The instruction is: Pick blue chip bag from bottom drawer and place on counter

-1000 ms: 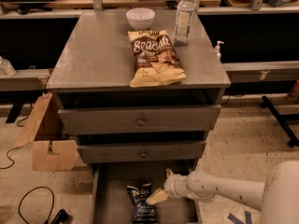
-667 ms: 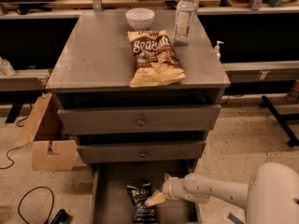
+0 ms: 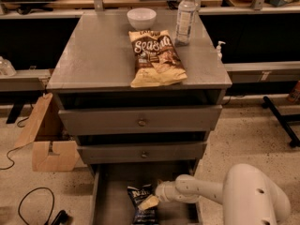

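Gripper point(image 3: 150, 203) is low in the open bottom drawer point(image 3: 115, 198), below the counter's front edge. It sits over the right side of the blue chip bag point(image 3: 137, 194), which lies flat on the drawer floor approx mid-width; the pincer is spread, not pinching the bag. On the counter point(image 3: 93, 55): tan Sea Salt bag point(image 3: 157, 57) near front edge, right of ctr, white bowl point(image 3: 141, 18) at back edge, water bottle point(image 3: 186, 15) by back-right corner
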Robot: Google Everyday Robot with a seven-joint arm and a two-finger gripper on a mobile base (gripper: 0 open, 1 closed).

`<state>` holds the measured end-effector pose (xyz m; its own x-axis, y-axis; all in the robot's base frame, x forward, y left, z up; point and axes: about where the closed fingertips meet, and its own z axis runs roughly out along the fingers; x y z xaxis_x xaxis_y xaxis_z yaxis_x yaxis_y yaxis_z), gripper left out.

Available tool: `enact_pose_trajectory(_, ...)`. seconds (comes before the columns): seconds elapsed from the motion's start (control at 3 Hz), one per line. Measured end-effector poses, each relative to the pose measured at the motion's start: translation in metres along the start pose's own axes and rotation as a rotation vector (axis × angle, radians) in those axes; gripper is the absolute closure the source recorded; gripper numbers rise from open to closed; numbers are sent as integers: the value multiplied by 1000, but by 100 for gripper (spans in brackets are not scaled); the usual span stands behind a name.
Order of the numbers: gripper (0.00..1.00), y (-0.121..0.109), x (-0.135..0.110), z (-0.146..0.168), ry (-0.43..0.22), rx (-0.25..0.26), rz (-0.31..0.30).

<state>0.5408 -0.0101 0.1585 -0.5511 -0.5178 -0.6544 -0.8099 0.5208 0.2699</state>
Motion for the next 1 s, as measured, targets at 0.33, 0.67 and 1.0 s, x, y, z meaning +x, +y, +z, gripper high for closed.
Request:
enact_pose_trajectory(0.33, 0, 21, 1, 19, 43, -62, -2)
enact_pose_trajectory(0.67, 17, 61, 7, 26, 87, -128, 8)
enact_pose_trajectory(1.0, 47, 71, 10, 29, 96, -146, 10)
